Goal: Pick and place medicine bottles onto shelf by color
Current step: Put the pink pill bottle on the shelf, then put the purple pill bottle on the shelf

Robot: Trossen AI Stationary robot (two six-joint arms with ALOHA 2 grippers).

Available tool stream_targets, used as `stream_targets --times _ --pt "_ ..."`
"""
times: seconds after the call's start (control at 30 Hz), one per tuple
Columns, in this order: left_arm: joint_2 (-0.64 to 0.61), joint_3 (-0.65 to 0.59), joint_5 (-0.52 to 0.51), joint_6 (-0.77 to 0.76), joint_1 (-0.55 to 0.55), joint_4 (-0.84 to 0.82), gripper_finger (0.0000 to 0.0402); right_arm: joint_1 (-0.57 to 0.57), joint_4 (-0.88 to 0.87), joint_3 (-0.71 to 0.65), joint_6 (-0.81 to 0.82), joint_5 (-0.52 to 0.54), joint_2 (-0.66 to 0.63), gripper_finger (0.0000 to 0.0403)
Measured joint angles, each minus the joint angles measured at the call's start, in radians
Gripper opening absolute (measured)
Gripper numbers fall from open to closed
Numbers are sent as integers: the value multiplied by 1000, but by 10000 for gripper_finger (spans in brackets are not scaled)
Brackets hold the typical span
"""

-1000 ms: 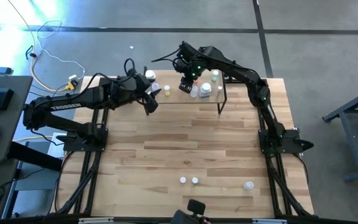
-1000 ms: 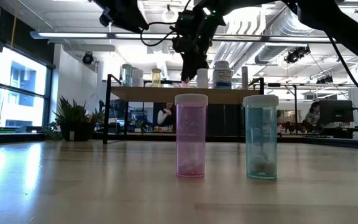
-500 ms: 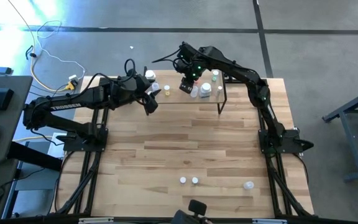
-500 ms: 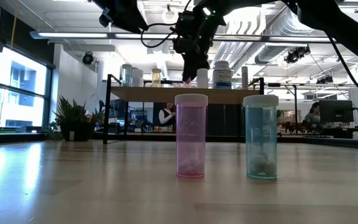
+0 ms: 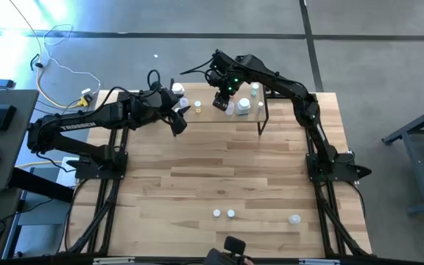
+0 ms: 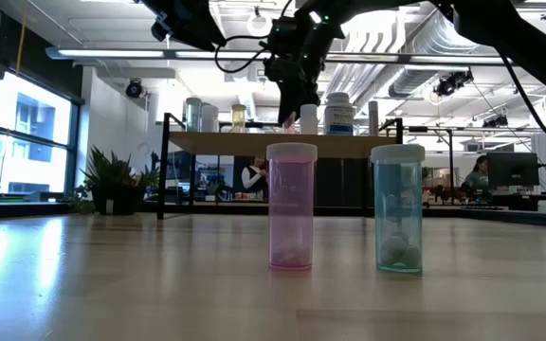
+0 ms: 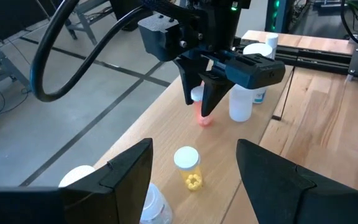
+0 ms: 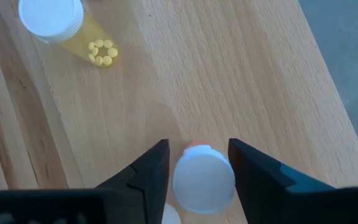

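The shelf (image 5: 205,116) stands at the table's far side. My right gripper (image 8: 199,155) points down over it, open. Its fingers stand on either side of the white cap (image 8: 202,182) of a pink-red medicine bottle (image 7: 202,118), which stands upright on the shelf board. A thin gap shows beside one finger. A yellow bottle (image 7: 188,168) stands nearby on the board. My left gripper (image 7: 194,146) hovers open at the shelf's left end with nothing between its fingers.
More bottles stand on the shelf: a larger white one (image 7: 241,102) beside the right gripper and a white-capped one (image 5: 177,89) at the left end. Near the table's front edge stand a pink bottle (image 6: 292,208), a teal one (image 6: 398,208) and one more (image 5: 294,218).
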Motion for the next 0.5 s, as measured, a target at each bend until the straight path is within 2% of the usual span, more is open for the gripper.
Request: stream_targets --times 0.5 --pt "0 0 0 0 0 -10 223 -3 1 16 7 0 -11 167"
